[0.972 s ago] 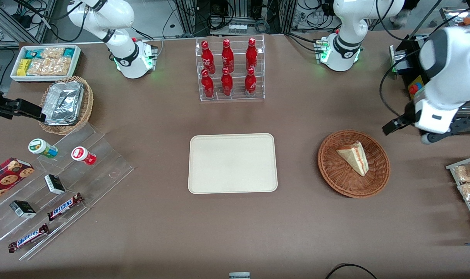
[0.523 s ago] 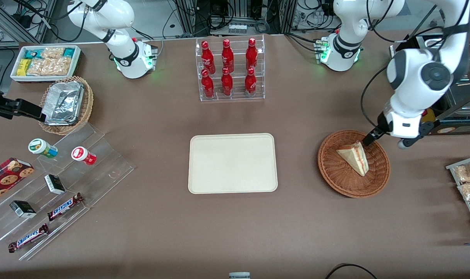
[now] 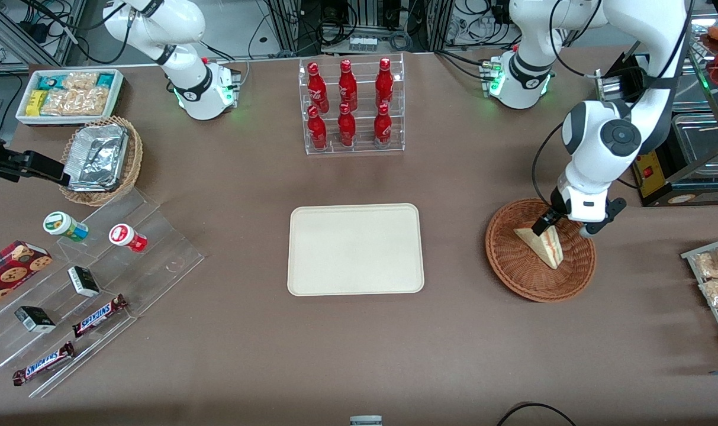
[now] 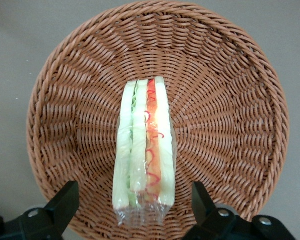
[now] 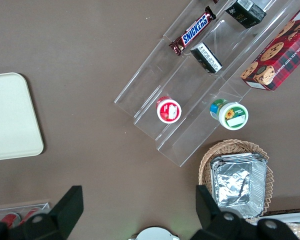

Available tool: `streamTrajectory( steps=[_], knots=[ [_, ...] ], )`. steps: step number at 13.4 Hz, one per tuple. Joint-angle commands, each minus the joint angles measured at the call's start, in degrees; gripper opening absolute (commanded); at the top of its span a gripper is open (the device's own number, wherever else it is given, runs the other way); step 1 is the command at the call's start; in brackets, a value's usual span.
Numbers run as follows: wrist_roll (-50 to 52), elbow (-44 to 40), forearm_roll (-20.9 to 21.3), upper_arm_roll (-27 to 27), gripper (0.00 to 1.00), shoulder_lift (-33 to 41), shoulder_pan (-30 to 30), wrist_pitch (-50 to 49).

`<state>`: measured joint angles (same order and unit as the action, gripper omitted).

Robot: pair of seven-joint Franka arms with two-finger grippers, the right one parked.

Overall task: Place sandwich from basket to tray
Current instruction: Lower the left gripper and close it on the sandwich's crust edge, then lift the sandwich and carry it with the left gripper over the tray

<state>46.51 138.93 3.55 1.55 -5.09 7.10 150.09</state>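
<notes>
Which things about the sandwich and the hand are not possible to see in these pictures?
- Front view: a finger of the hand covers a small part of the sandwich's top edge.
- Left wrist view: the picture's edge cuts off the hand, so the height above the basket is unclear.

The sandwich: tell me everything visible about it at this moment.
The sandwich is a triangular wedge of pale bread in clear wrap, with green and red filling layers along its exposed edge. It lies in the reddish-brown wicker basket, resting on the weave near the middle. The pincer hangs open directly above it, one finger to each side of the wedge, not touching it. The cream tray lies bare, toward the parked arm's end.
</notes>
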Motion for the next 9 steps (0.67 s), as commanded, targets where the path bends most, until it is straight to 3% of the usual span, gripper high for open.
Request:
streamTrajectory(
  steps=[1,2,3,5,7,9],
  knots=[
    [0.86,-0.15,-0.21,0.12,0.99,-2.37,0.28,2.83],
    [0.86,-0.15,-0.21,0.12,0.97,-2.64,0.28,3.71],
    [0.86,-0.33,-0.21,0.12,0.87,-3.08,0.28,3.80],
    [0.95,-0.94,-0.21,0.12,0.59,-4.05,0.28,3.98],
    [0.95,-1.03,-0.21,0.12,0.38,-4.23,0.28,4.42],
    [0.78,-1.65,-0.21,0.12,0.01,-4.23,0.37,4.33]
  ],
)
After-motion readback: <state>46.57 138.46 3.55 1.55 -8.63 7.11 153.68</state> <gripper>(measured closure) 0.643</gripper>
